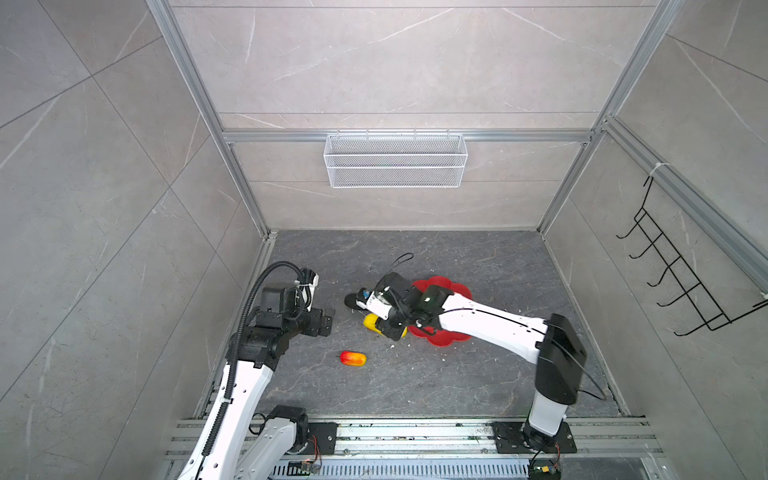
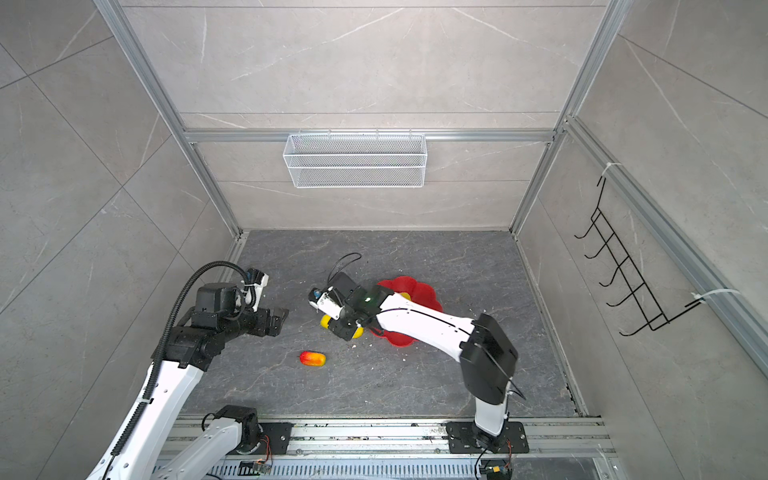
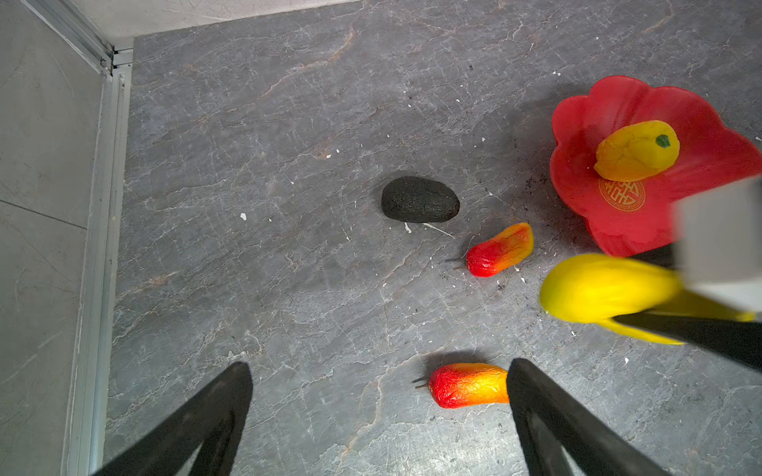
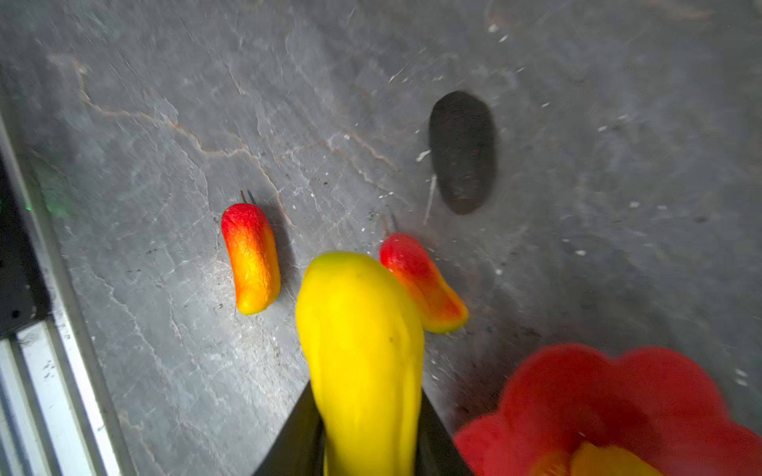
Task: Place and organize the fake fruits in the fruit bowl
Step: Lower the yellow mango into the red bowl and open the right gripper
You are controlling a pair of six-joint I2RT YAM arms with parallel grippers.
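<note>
My right gripper [image 4: 365, 412] is shut on the long yellow oblong [image 4: 363, 350], which it holds low beside the near-left rim of the red fruit bowl [image 3: 618, 230]. That oblong shows in both top views [image 1: 371, 322] under the right wrist. A round yellow fruit with a green stem spot [image 3: 635, 152] lies in the bowl. On the floor lie the black oval [image 3: 419, 200] and two red-to-yellow oblongs [image 3: 501, 249] [image 3: 468, 385]. The nearer oblong [image 1: 353, 358] lies alone in the open. My left gripper [image 3: 379, 366] hangs open above the floor at the left, holding nothing.
A white wire mesh basket [image 1: 395, 166] hangs on the back wall. A black hook rack [image 1: 681, 266] is mounted on the right wall. Aluminium rails [image 1: 415, 432] carry both arm bases along the front edge. White crumbs dot the dark stone floor.
</note>
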